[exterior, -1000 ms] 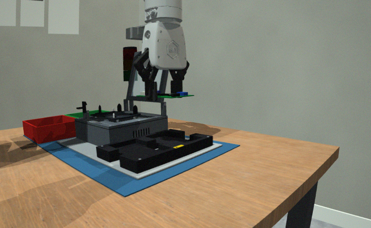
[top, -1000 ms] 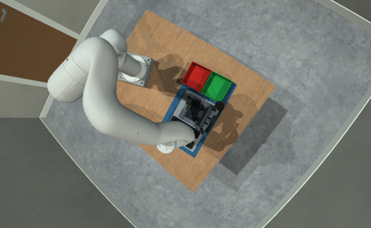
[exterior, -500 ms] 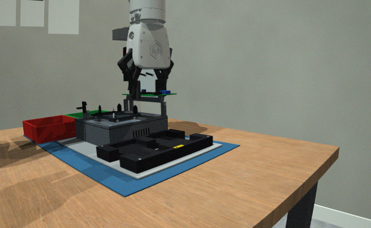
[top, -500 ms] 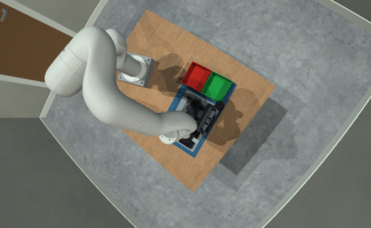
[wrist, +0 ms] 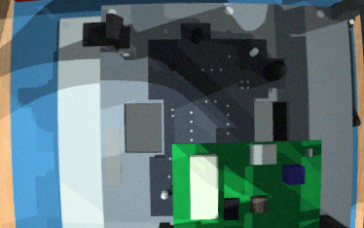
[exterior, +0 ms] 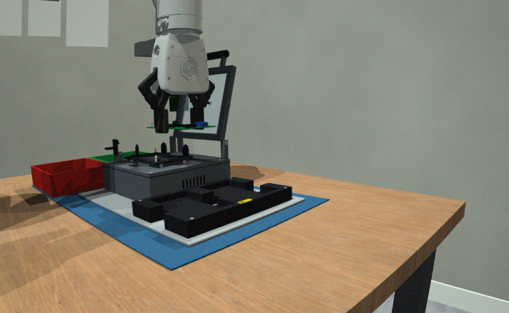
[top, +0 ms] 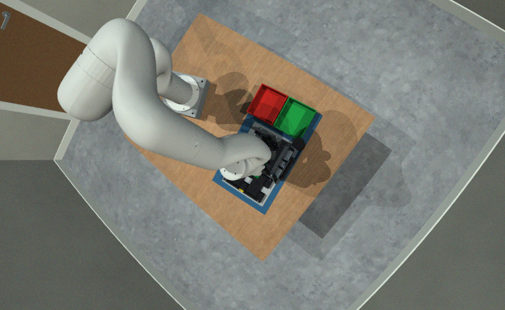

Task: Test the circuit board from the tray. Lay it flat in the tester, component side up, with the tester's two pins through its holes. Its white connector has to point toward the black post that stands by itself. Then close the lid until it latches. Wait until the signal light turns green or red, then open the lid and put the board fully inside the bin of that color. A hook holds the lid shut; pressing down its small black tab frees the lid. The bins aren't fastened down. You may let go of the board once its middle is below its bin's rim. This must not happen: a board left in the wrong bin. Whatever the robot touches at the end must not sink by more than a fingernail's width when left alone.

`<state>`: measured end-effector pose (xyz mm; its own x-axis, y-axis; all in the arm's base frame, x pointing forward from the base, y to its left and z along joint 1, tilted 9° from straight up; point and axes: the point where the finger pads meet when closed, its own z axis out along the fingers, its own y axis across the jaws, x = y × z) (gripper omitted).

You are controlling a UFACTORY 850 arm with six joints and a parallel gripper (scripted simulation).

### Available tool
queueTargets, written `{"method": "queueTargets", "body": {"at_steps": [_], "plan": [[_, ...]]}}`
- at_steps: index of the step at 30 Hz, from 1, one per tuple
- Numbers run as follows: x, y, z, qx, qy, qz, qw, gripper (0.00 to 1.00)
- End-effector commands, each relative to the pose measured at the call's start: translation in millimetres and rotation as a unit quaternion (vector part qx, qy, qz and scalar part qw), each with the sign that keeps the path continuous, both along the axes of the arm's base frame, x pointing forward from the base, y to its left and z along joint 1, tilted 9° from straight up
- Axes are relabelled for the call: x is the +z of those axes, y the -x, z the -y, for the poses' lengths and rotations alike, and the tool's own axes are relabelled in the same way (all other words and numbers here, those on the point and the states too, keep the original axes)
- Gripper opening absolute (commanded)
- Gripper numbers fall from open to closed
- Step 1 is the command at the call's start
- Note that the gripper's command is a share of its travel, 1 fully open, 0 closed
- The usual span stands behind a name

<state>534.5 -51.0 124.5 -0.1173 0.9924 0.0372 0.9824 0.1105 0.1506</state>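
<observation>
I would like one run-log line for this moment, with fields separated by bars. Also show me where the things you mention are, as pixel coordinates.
gripper (exterior: 179,123): shut on circuit board (exterior: 182,126) (wrist: 242,185) | board: above tester (exterior: 128,180) (wrist: 82,146) | lid (exterior: 228,100): open

The robot's gripper (exterior: 179,120) was near the top middle of the picture. It held the green board (exterior: 210,126) flat between its two black fingers, up in the air above the gray tester (exterior: 128,180). The board had blue parts on top. The tester's lid (exterior: 227,104) stood open, just right of the gripper. Little black posts (exterior: 185,150) poked up from the tester. At the left, the red bin (exterior: 75,186) sat beside the tester, with a bit of the green bin (exterior: 123,156) behind. The black tray (exterior: 229,217) was in front of the tester, low in the middle, on a white plate (exterior: 189,244) over a blue mat (exterior: 170,262).
</observation>
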Motion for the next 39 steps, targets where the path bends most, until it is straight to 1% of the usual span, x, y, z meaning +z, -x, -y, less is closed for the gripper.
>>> {"method": "queueTargets", "body": {"at_steps": [1, 17, 29, 39], "plan": [[2, 5, -15, -0.001, 0.001, 0.001, 1.0, 0.79], [4, 17, -47, -0.001, 0.001, 0.001, 1.0, 0.79], [5, 20, -56, -0.001, 0.001, 0.001, 1.0, 0.79], [5, 21, -58, -0.001, 0.001, 0.001, 1.0, 0.79]]}}
